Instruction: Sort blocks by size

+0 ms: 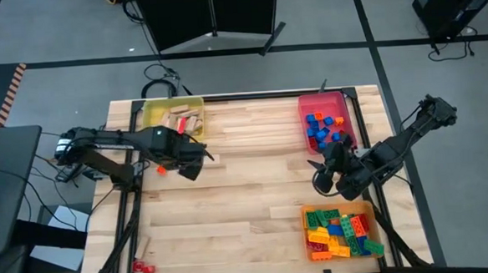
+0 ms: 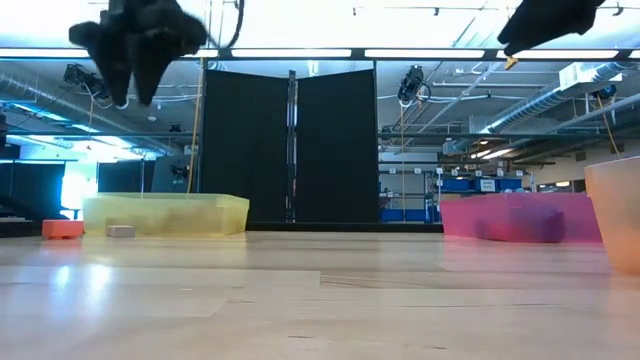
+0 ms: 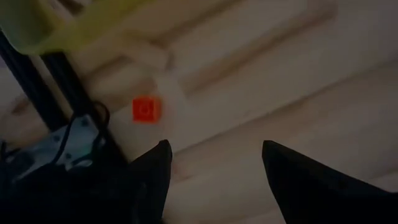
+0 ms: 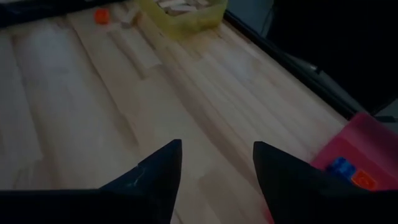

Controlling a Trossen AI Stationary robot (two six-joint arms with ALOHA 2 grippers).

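While the overhead camera looks down, three trays sit on the wooden table (image 1: pixel 246 178): a yellow tray (image 1: pixel 152 113) at the far left holding tan wooden blocks (image 1: pixel 182 120), a red tray (image 1: pixel 309 137) at the far right with small blue and red bricks (image 1: pixel 319 126), and an orange tray (image 1: pixel 365 207) at the near right heaped with bigger green, yellow, orange and red bricks (image 1: pixel 341 232). One small orange brick (image 1: pixel 160 169) lies loose by the left gripper (image 1: pixel 197 164), which hangs just in front of the yellow tray. A red brick (image 1: pixel 139 266) sits at the near left corner beside a tan stick (image 1: pixel 143 244). The right gripper (image 1: pixel 320 176) hovers between the red and orange trays.

Down at table height, both arms hang above the surface; the orange brick (image 2: pixel 62 229) and a tan block (image 2: pixel 120 231) rest beside the yellow tray (image 2: pixel 165 214), with the red tray (image 2: pixel 520 217) across the table.

On the left wrist, the fingers (image 3: pixel 152 177) stand apart, nothing between them, the orange brick (image 3: pixel 146 110) just ahead on the bare wood.

On the right wrist, the fingers (image 4: pixel 165 171) are parted and empty over the table, with the red tray (image 4: pixel 367 149) to one side and the yellow tray (image 4: pixel 186 15) far off.
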